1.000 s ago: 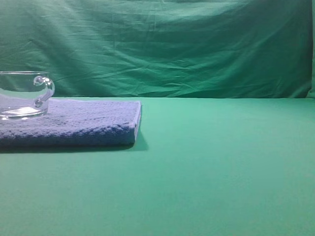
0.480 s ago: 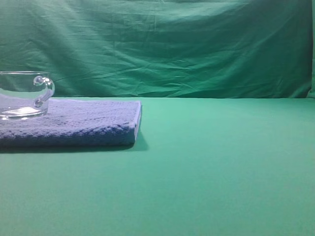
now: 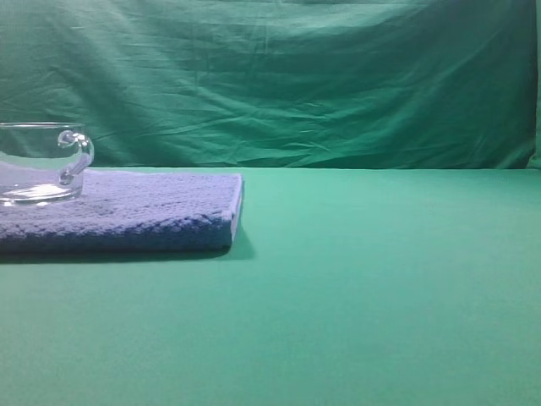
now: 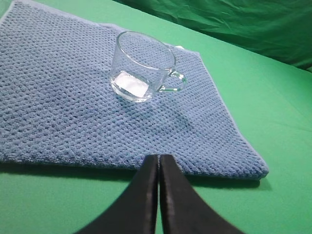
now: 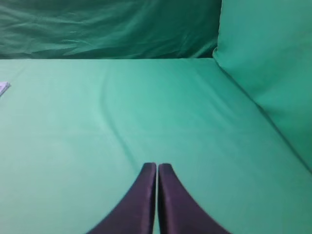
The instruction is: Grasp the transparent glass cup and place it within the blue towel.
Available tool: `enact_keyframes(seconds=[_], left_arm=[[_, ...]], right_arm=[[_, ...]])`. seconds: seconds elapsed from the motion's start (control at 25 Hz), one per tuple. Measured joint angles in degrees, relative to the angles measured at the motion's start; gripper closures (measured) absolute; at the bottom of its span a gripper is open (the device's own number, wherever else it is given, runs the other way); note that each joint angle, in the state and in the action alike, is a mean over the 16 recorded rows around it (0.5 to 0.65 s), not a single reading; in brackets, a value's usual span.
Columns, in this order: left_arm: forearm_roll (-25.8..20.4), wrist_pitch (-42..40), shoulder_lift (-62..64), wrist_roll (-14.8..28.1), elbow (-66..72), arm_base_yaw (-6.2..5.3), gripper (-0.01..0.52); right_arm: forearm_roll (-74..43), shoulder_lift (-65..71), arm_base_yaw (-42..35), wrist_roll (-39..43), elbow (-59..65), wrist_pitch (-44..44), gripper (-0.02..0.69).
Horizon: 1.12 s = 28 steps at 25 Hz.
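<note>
The transparent glass cup [image 3: 38,165] [image 4: 141,66] stands upright on the blue towel [image 3: 144,211] [image 4: 58,112], its curled handle toward the towel's right side. In the left wrist view my left gripper [image 4: 159,157] is shut with nothing in it, just past the towel's near edge and well short of the cup. My right gripper [image 5: 157,165] is shut and empty over bare green cloth, far from both things. Neither gripper shows in the exterior high view.
A green cloth covers the table [image 3: 380,279] and hangs as a backdrop [image 3: 296,76]. In the right wrist view a green side panel [image 5: 273,63] rises at the right, and a pale towel corner [image 5: 3,87] shows at the left edge.
</note>
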Motion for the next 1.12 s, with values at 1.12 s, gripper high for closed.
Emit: enact_keyframes(seconds=[1.12], left_arm=[[0.0,0.0,0.0,0.0,0.0,0.0,0.514]], right_arm=[[0.0,0.0,0.0,-1.11,1.6,-1.36,0.665]])
